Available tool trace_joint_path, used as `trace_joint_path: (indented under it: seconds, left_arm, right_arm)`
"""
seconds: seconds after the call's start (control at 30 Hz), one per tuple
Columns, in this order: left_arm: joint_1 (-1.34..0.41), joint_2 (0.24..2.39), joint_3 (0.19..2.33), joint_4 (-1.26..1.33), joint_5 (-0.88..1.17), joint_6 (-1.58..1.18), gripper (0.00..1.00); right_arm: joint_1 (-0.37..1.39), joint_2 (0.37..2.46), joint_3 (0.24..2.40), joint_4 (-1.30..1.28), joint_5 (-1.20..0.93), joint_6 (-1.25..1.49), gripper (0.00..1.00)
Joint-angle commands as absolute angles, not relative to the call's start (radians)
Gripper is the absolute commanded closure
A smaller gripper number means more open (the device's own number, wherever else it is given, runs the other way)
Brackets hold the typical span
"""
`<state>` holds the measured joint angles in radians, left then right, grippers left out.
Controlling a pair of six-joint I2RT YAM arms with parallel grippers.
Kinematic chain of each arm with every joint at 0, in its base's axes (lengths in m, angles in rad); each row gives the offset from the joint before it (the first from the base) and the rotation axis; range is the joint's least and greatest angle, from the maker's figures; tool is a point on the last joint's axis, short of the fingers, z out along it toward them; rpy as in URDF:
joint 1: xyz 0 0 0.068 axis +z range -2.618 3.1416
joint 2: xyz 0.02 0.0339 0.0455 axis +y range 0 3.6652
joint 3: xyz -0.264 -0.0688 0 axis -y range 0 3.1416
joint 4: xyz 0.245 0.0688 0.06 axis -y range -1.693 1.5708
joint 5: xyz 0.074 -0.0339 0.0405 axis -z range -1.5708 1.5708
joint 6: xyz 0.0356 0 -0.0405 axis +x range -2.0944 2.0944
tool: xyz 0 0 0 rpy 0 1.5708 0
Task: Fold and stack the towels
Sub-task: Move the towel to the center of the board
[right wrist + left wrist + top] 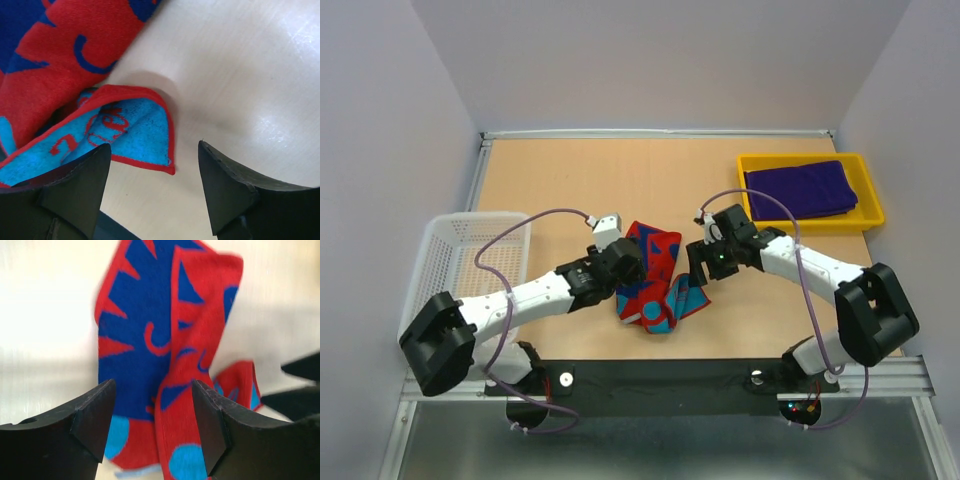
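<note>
Three pale walls (650, 60), wooden table (570, 180), towel (660, 270)

Inside a robotics lab's test cell: two white-and-black robot arms, the left arm (520, 295) and the right arm (810, 265), are bolted to a black mounting plate (660, 375) on an aluminium rail (910, 375) at the near edge of a pale wooden bench (570, 180). Plain white panels (660, 60) wall the bench in on three sides. Cables (535, 213) loop along each arm, and small lights (798, 408) glow at the right arm's base. A yellow tray (865, 215) sits at the bench's far right, a white mesh basket (450, 260) at its left edge.
</note>
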<state>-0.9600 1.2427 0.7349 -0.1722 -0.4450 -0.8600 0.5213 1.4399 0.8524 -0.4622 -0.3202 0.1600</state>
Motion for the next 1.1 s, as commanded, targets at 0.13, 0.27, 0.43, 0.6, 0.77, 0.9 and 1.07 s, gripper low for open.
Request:
trace_joint_path:
  seconds: [0.13,0.27,0.43,0.6,0.77,0.9,1.07]
  left_arm:
    - [-0.893,1.442,0.896,-0.038,-0.423,-0.71,0.28]
    - [-0.839,1.568,0.977,-0.06,-0.439,-0.675,0.3]
    - [-0.784,1.698,1.058,-0.09,-0.485,-0.646,0.31]
    - [-0.773,1.793,1.115,-0.097,-0.479,-0.609,0.34]
    - [-0.772,1.858,1.141,-0.089,-0.463,-0.6,0.34]
    - [-0.741,1.922,1.143,-0.103,-0.465,-0.607,0.52]
    - [-0.634,1.91,1.106,-0.103,-0.443,-0.624,0.76]
  right_arm:
    - [0.549,1.491,0.851,-0.428,-0.296,0.182,0.27]
    - [0.59,1.529,0.845,-0.425,-0.276,0.221,0.29]
    - [0.655,1.54,0.822,-0.428,-0.233,0.267,0.3]
    - [0.683,1.517,0.792,-0.43,-0.192,0.324,0.35]
    - [0.689,1.499,0.755,-0.44,-0.15,0.373,0.51]
    - [0.693,1.476,0.717,-0.437,-0.184,0.396,0.61]
    - [0.692,1.39,0.666,-0.442,-0.095,0.474,0.99]
